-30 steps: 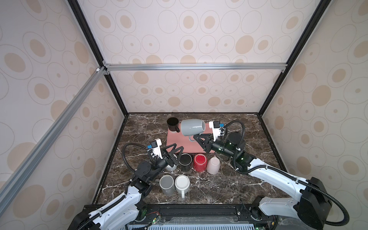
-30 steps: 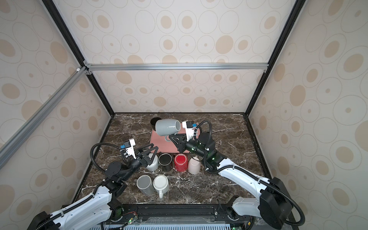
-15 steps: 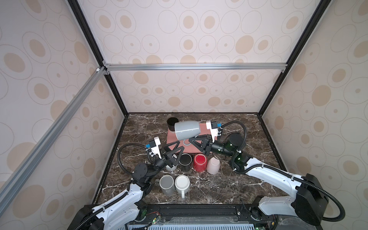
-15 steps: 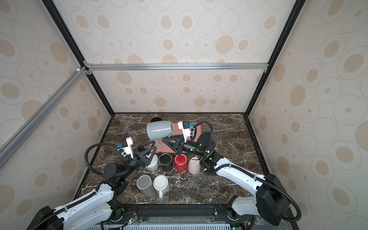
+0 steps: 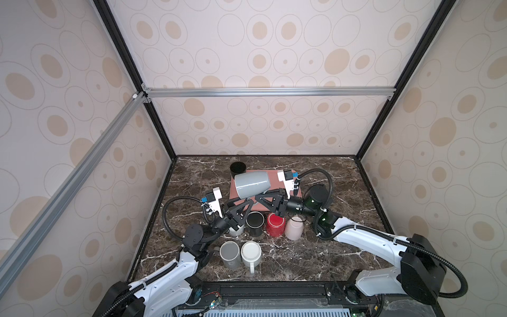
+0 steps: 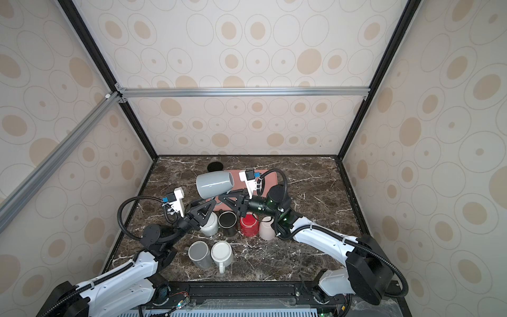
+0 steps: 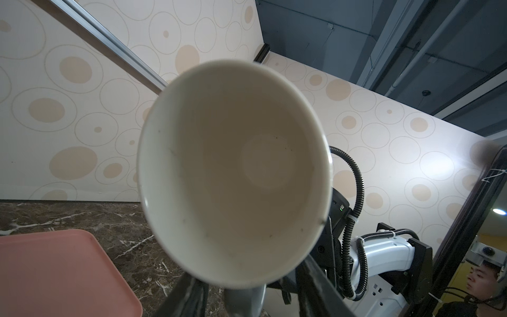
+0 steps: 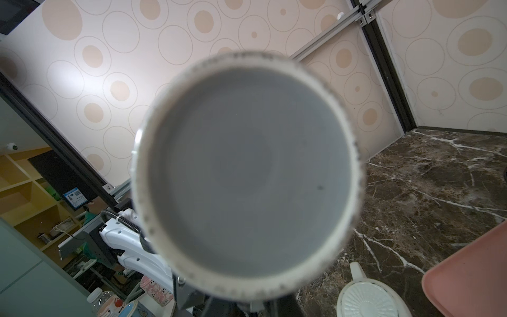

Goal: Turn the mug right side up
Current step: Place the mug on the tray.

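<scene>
Mug (image 5: 251, 184): likely ceramic, so rigid, slippery, breakable; take the handle (image 7: 244, 299).
Right hand (image 5: 258, 198): pinching handle.
Left hand (image 5: 241, 203): spread.

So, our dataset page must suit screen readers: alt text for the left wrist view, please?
A mug held sideways in the air dominates the frame, its cream-white inside facing the camera. The left hand straddles its grey handle; behind lie a pink tray, the marbled table and the right arm.

Cream mug (image 7: 233, 175) interior, pink tray (image 7: 55, 271)
</scene>
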Controlling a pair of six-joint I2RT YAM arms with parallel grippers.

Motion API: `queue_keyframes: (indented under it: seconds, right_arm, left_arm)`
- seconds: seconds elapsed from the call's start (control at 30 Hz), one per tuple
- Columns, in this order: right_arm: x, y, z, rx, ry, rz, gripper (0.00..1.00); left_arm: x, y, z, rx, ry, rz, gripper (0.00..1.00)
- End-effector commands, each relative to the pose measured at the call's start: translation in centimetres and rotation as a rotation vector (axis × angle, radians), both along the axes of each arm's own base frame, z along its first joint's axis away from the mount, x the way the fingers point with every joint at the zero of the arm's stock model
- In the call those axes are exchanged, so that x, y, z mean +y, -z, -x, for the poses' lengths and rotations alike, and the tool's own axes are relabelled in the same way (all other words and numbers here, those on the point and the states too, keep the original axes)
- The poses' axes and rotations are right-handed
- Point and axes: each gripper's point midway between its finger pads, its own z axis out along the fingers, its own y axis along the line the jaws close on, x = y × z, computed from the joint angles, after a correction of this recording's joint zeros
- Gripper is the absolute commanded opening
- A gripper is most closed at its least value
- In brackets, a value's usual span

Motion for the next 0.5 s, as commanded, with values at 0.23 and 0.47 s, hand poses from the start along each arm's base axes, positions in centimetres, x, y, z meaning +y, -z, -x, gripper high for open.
queue_keyframes:
  seconds: [0.23,0.47]
  right_arm:
    - [-0.15,-4.59,1.07,-0.097,-0.024,-0.129,0.00]
    - [0.04,-4.04,0.89,-0.080,-0.001,-0.103,0.00]
  left_arm:
    - [0.01,-2.75,0.63,-0.065,0.036,0.060,0.33]
    - [0.16,-2.65,0.08,-0.046,0.005,0.050,0.05]
